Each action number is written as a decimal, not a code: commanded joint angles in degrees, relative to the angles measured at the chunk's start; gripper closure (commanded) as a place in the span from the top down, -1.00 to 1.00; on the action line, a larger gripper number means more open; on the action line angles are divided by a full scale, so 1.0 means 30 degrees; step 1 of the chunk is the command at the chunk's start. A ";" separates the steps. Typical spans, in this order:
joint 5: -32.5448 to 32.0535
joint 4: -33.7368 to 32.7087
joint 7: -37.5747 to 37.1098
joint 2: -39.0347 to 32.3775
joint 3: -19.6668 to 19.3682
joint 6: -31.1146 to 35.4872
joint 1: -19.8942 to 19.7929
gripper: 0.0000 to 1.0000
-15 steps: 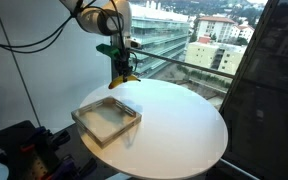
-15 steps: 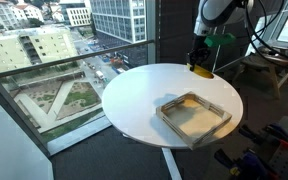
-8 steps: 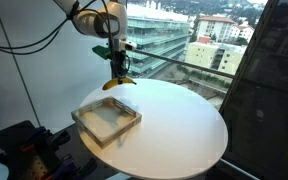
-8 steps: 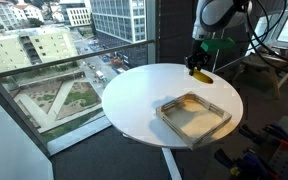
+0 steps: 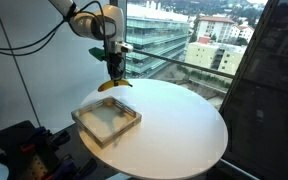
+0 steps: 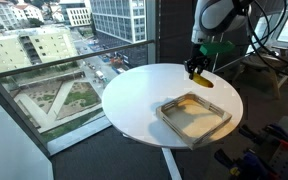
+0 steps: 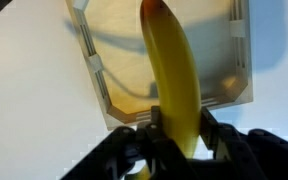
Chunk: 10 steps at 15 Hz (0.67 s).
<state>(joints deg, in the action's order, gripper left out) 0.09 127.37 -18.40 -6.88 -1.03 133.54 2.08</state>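
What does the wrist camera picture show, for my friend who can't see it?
A yellow banana is gripped in the dark end effector at the bottom of the picture and reaches up the middle. Behind it lies a shallow, square wooden tray with a pale floor, seen from above on a white table.

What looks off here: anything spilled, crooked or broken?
Nothing stands out. The tray lies flat on the table, empty and whole. The gripper holds the banana in the air over the tray's edge.
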 commanded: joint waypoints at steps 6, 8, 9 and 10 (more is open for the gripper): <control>-0.0001 0.0121 -0.0040 0.0014 0.0138 -0.0055 -0.0039 -0.19; -0.0001 0.0125 -0.0043 0.0018 0.0139 -0.0055 -0.0039 -0.19; -0.0001 0.0126 -0.0044 0.0020 0.0139 -0.0055 -0.0039 -0.19; -0.0001 0.0127 -0.0045 0.0022 0.0139 -0.0055 -0.0039 -0.19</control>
<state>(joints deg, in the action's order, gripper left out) 0.09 127.85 -18.55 -6.82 -0.73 133.54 2.09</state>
